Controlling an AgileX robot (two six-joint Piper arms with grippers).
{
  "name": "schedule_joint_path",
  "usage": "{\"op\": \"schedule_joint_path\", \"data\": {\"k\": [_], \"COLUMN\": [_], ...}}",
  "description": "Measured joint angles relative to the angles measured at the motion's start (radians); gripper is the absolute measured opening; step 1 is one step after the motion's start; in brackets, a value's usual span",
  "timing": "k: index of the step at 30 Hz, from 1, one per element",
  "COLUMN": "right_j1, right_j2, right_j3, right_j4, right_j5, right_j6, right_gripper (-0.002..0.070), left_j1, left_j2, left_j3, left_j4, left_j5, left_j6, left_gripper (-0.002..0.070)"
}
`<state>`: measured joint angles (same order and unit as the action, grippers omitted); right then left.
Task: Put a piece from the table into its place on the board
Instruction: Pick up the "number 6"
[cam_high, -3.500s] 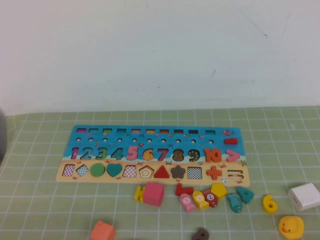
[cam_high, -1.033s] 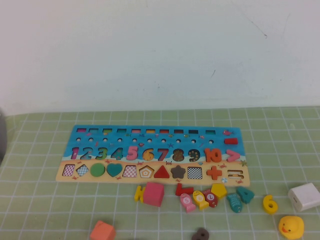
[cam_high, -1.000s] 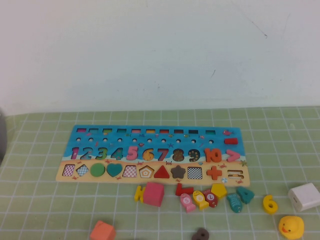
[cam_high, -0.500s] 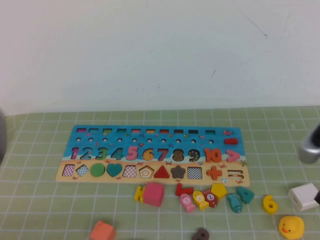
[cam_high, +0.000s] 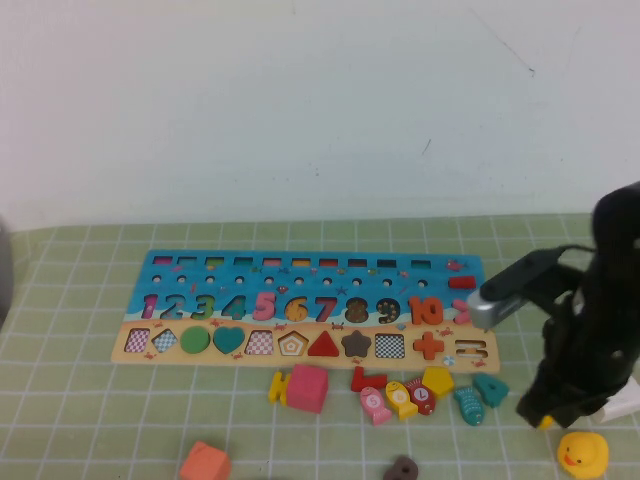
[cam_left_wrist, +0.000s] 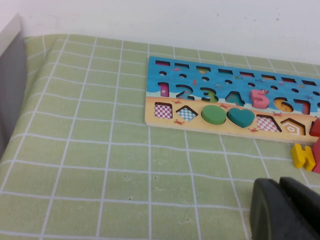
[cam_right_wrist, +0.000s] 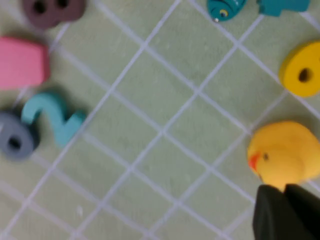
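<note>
My right gripper (cam_right_wrist: 285, 210) hangs over the near-right mat, fingers pressed together on nothing, just beside the rubber duck (cam_high: 581, 452); yellow 6 (cam_right_wrist: 301, 69) lies flat on the mat near the duck, mostly hidden under my arm in the high view; board (cam_high: 300, 305) sits far-left of it, its 6 slot unfilled; left gripper (cam_left_wrist: 287, 210) well above the near-left mat, fingers clenched, empty.

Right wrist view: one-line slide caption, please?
Right pincer, shut, hovers by the yellow rubber duck, near the flat yellow wooden numeral six.
</note>
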<state>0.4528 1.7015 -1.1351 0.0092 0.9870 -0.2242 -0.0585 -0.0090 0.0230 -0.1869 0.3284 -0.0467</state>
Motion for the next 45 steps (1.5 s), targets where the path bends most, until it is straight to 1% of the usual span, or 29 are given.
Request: {"op": "schedule_joint_path", "data": {"k": [3, 8, 10, 12, 16, 23, 30, 36, 45], "right_j1": [-0.006, -0.033, -0.045, -0.056, -0.067, -0.070, -0.074, -0.075, -0.077], "right_j2": [0.068, 0.169, 0.201, 0.231, 0.280, 0.290, 0.290, 0.281, 0.293], "right_j3": [-0.002, -0.007, -0.007, -0.007, -0.007, -0.017, -0.028, -0.030, -0.030], "right_j4": [0.006, 0.016, 0.019, 0.024, 0.022, 0.021, -0.009, -0.072, -0.080], "right_j5": [-0.046, -0.137, -0.170, -0.200, -0.241, -0.284, -0.268, -0.267, -0.285], "right_j6": [0.055, 0.125, 0.154, 0.180, 0.204, 0.243, 0.254, 0.303, 0.313], "right_gripper": [0.0097, 0.0263, 0.0302, 0.0321, 0.0335, 0.0337, 0.0337, 0.0337, 0.0337], "left_j1": [0.000, 0.000, 0.000, 0.000, 0.000, 0.000, 0.000, 0.000, 0.000], "left_j2": [0.000, 0.000, 0.000, 0.000, 0.000, 0.000, 0.000, 0.000, 0.000], "left_j3": [0.000, 0.000, 0.000, 0.000, 0.000, 0.000, 0.000, 0.000, 0.000], "left_j4": [0.000, 0.000, 0.000, 0.000, 0.000, 0.000, 0.000, -0.002, -0.002], "left_j5": [0.000, 0.000, 0.000, 0.000, 0.000, 0.000, 0.000, 0.000, 0.000], "left_j6": [0.000, 0.000, 0.000, 0.000, 0.000, -0.002, -0.002, -0.002, -0.002], "left_gripper": [-0.0001, -0.0001, -0.0001, -0.0001, -0.0001, -0.0001, -0.0001, -0.0001, -0.0001]}}
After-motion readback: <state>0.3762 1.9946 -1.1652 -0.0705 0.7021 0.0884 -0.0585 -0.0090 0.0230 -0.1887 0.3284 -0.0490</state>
